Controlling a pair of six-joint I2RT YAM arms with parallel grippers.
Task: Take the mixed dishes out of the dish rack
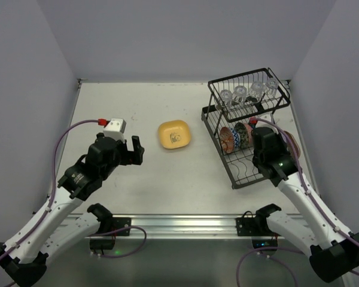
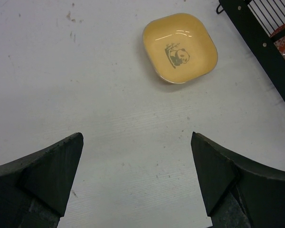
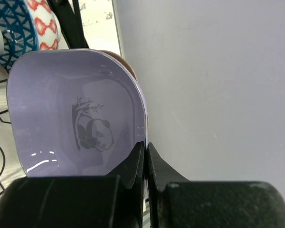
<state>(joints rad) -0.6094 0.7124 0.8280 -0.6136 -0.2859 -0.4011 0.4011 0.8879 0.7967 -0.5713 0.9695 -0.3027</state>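
The black wire dish rack point(image 1: 227, 156) stands at the right; its corner shows in the left wrist view point(image 2: 262, 51). Several clear glass cups point(image 1: 249, 94) sit in its upper basket. Patterned bowls point(image 1: 236, 137) stand on edge in the lower tray, a blue one point(image 3: 13, 29) and a red-patterned one point(image 3: 43, 23). My right gripper point(image 3: 146, 148) is shut on the rim of a lavender panda plate point(image 3: 61, 114), upright in the rack. A tan-brown plate's edge point(image 3: 129, 70) shows just behind it. A yellow panda plate point(image 1: 173, 134) lies on the table point(image 2: 180, 47). My left gripper point(image 2: 137, 175) is open and empty, left of it.
Grey walls enclose the white table point(image 1: 137, 107) at the left, back and right. The right wall point(image 3: 218, 71) is close beside the rack and my right gripper. A metal rail point(image 1: 185, 224) runs along the table's near edge between the arm bases.
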